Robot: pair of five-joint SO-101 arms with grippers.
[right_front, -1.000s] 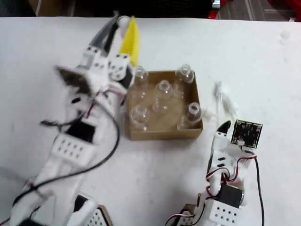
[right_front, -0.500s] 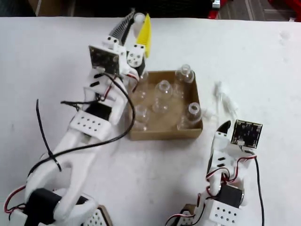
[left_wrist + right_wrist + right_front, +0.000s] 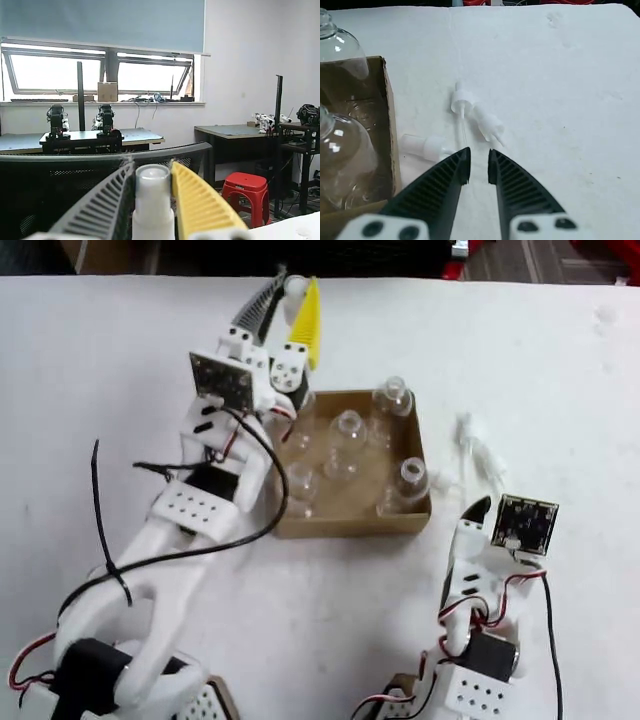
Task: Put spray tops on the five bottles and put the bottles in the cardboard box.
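Upper centre, the left end effector is clamped on a spray top. Five bottles stand in the box, mid-frame. Lower right, the right end effector sits slightly apart near loose tops.

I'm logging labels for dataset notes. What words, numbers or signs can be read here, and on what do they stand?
No text can be read.
cardboard box: plain sides, no print.
bottles: clear, no labels.
spray top in the left claw: plain white.
camera boards on the wrists: any print is too small to read.
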